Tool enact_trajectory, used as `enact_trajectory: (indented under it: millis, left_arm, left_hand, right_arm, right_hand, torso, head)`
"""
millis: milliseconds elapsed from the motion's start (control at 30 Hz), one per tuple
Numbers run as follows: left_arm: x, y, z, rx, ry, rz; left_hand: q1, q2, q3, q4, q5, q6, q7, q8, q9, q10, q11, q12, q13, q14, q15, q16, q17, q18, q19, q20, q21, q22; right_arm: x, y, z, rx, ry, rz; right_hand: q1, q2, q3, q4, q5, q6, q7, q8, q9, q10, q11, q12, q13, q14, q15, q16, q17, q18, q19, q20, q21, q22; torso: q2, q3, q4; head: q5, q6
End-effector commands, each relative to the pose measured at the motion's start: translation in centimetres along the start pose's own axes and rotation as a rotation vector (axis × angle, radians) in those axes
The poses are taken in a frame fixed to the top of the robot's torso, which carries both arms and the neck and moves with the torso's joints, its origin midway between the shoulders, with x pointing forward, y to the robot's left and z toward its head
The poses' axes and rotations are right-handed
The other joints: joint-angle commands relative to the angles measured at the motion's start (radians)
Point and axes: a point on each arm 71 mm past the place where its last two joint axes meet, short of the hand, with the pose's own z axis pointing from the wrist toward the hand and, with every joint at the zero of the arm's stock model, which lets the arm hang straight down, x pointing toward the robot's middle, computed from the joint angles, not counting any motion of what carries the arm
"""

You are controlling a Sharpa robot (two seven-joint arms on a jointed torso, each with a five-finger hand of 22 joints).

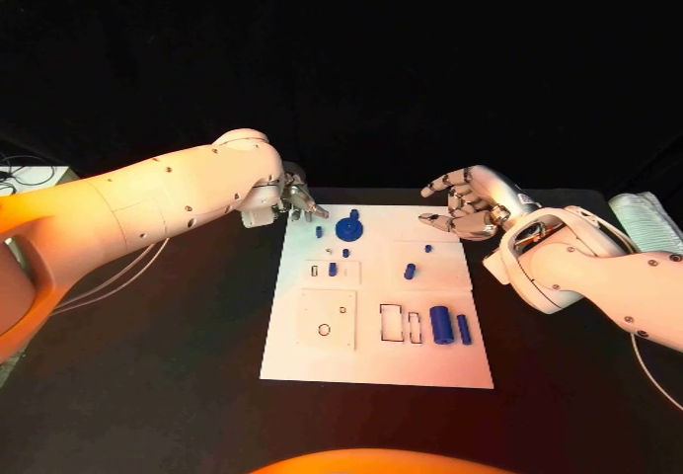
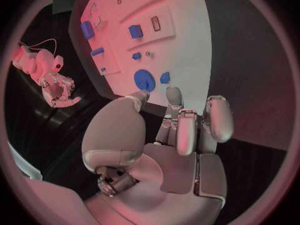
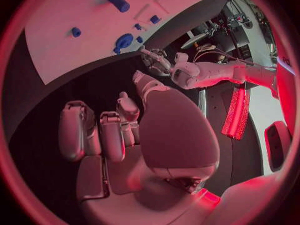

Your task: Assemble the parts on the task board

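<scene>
Task board (image 1: 373, 370) carries about eight blue parts (image 1: 441, 323); left hand (image 1: 296, 200) and right hand (image 1: 463, 207) empty, fingers spread

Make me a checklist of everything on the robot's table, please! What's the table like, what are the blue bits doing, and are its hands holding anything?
Surface: black table, bare round the board.
Job's things: white task board in the middle; blue parts lie on it, a round disc part at the far end and two blue cylinders side by side near the right edge.
Clutter: pale ribbed thing at the table's far right; what it is cannot be told.
Hands: left hand at the board's far left corner, holding nothing; right hand above the table beyond the far right corner, fingers apart, empty.
Cables: thin cables under the left arm.
Surroundings: dark backdrop.
</scene>
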Motion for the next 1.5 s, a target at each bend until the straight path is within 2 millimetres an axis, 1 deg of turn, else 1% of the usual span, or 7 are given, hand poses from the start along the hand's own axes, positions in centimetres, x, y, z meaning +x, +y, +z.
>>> enact_trajectory:
  millis: [33, 133, 267, 467, 600, 833, 1500]
  left_arm:
    - [0.5, -0.2, 0.4, 0.009, 0.054, 0.014]
    - [0.6, -0.1, 0.7, -0.001, 0.058, 0.011]
    - [0.6, 0.1, 1.0, -0.009, 0.059, 0.008]
    - [0.7, 0.1, 1.1, -0.012, 0.061, 0.006]
    - [0.8, 0.0, 1.2, -0.010, 0.067, 0.004]
    - [1.2, -0.3, 1.2, 0.003, 0.085, -0.002]
    - [1.6, -0.5, 1.3, 0.010, 0.104, -0.012]
  left_hand:
    - [-0.005, -0.006, -0.010, 0.000, 0.001, 0.005, -0.004, 0.008, -0.001, -0.007, -0.006, -0.006, -0.004, 0.074, -0.004, -0.008, 0.189, 0.019, -0.002, -0.004, -0.003, -0.002]
    - [-0.007, -0.007, -0.013, 0.000, 0.000, 0.006, -0.005, 0.010, -0.002, -0.008, -0.007, -0.007, -0.005, 0.073, -0.004, -0.008, 0.188, 0.019, -0.004, -0.004, -0.004, -0.004]
    - [-0.008, -0.007, -0.014, 0.001, 0.000, 0.006, -0.005, 0.010, -0.002, -0.008, -0.007, -0.006, -0.003, 0.073, -0.004, -0.008, 0.188, 0.019, -0.004, -0.004, -0.005, -0.004]
    - [-0.008, -0.007, -0.014, 0.001, 0.000, 0.007, -0.005, 0.011, -0.002, -0.008, -0.007, -0.006, -0.003, 0.073, -0.004, -0.008, 0.189, 0.019, -0.004, -0.004, -0.004, -0.004]
    - [-0.007, -0.004, -0.014, 0.000, 0.001, 0.010, -0.006, 0.014, -0.002, -0.008, -0.008, -0.005, -0.002, 0.073, -0.005, -0.007, 0.189, 0.019, -0.004, -0.005, -0.004, -0.003]
    - [0.018, 0.009, -0.005, -0.003, 0.007, 0.020, -0.009, 0.027, -0.005, -0.008, -0.011, -0.004, -0.003, 0.073, -0.007, -0.007, 0.189, 0.019, -0.004, -0.007, -0.004, -0.002]
    - [0.069, 0.024, 0.019, -0.006, 0.007, 0.031, -0.015, 0.054, 0.000, -0.002, -0.017, 0.000, -0.001, 0.075, -0.012, -0.003, 0.194, 0.018, -0.003, -0.012, -0.002, 0.002]
  right_arm:
    - [-0.5, 0.2, -0.1, -0.027, -0.068, 0.048]
    - [-0.7, 0.1, -0.1, -0.023, -0.097, 0.087]
    - [-0.9, -0.1, -0.1, -0.005, -0.118, 0.139]
    - [-1.0, -0.5, 0.0, 0.019, -0.121, 0.204]
    - [-1.0, -0.7, 0.1, 0.038, -0.117, 0.252]
    - [-1.0, -0.9, 0.3, 0.059, -0.114, 0.293]
    - [-0.8, -1.0, 0.5, 0.072, -0.102, 0.304]
  right_hand:
    - [-0.001, -0.007, 0.009, -0.001, 0.007, -0.007, -0.002, -0.004, -0.002, -0.008, -0.003, -0.016, -0.019, 0.055, -0.008, -0.017, 0.100, 0.015, -0.017, 0.000, -0.036, 0.084]
    - [0.002, -0.014, 0.032, 0.003, 0.007, -0.019, -0.001, -0.003, -0.003, -0.168, -0.004, -0.276, -0.276, -0.024, -0.011, -0.177, -0.109, 0.071, -0.151, -0.003, -0.341, -0.096]
    - [0.006, -0.023, 0.066, 0.008, 0.009, -0.033, 0.007, 0.001, -0.004, -0.211, 0.003, -0.410, -0.401, -0.166, -0.004, -0.486, -0.416, 0.127, -0.315, 0.004, -0.758, -0.358]
    - [-0.005, -0.045, 0.130, 0.012, 0.011, -0.050, 0.037, 0.019, 0.002, -0.232, 0.044, -0.707, -0.697, -0.314, 0.044, -0.973, -0.679, 0.128, -0.388, 0.047, -1.010, -0.576]
    - [-0.026, -0.045, 0.162, -0.015, 0.015, -0.057, 0.061, 0.018, -0.003, -0.219, 0.081, -0.843, -0.872, -0.447, 0.102, -1.224, -0.815, 0.124, -0.488, 0.110, -1.196, -0.762]
    - [-0.051, -0.034, 0.172, -0.061, 0.021, -0.060, 0.072, 0.005, -0.013, -0.195, 0.094, -0.901, -0.994, -0.456, 0.122, -1.323, -0.899, 0.129, -0.495, 0.135, -1.238, -0.902]
    - [-0.063, -0.030, 0.168, -0.075, 0.021, -0.066, 0.080, -0.003, -0.019, -0.198, 0.101, -0.912, -1.027, -0.455, 0.128, -1.347, -0.923, 0.129, -0.498, 0.140, -1.238, -0.947]
  torso:
    - [0.001, -0.0001, 0.0001]
    - [0.001, -0.0006, -0.0006]
    - [0.000, 0.0003, -0.0010]
    - [0.000, -0.0003, -0.0003]
    - [0.000, 0.0000, 0.0003]
    - [-0.001, 0.0004, 0.0013]
    - [-0.001, 0.0006, -0.0005]
  head:
    - [-0.001, -0.001]
    - [-0.002, -0.001]
    - [-0.002, -0.002]
    - [-0.005, -0.003]
    - [-0.004, -0.004]
    - [-0.003, -0.006]
    - [-0.005, -0.008]
